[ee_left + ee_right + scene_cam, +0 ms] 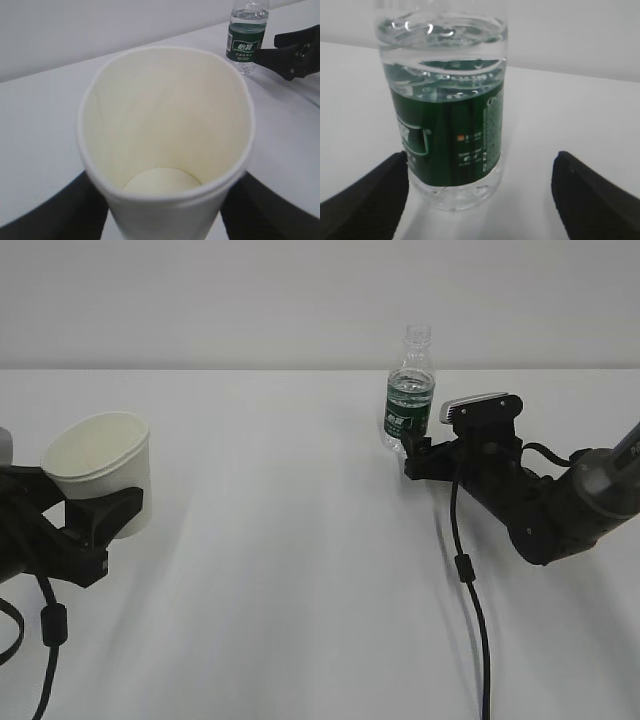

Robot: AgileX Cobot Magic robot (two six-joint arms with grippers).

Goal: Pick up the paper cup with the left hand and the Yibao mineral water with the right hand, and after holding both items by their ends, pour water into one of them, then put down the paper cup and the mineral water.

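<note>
The white paper cup (100, 472) is at the far left, tilted, its cream inside empty (165, 125). My left hand (95, 525) is shut on the cup's lower part, with a black finger on each side (47, 215). The Yibao mineral water (409, 400) stands upright and uncapped on the table at the back right, water above its green label (447, 125). My right hand (412, 452) is open at the bottle's base. Its left finger (365, 200) is close beside the bottle and the right finger is well apart. The bottle (246, 37) and right hand (295, 52) also show in the left wrist view.
The white table (290, 570) runs back to a pale wall. The right arm's black cable (470, 580) hangs down to the front edge. A cable loop (50, 625) lies by the left arm.
</note>
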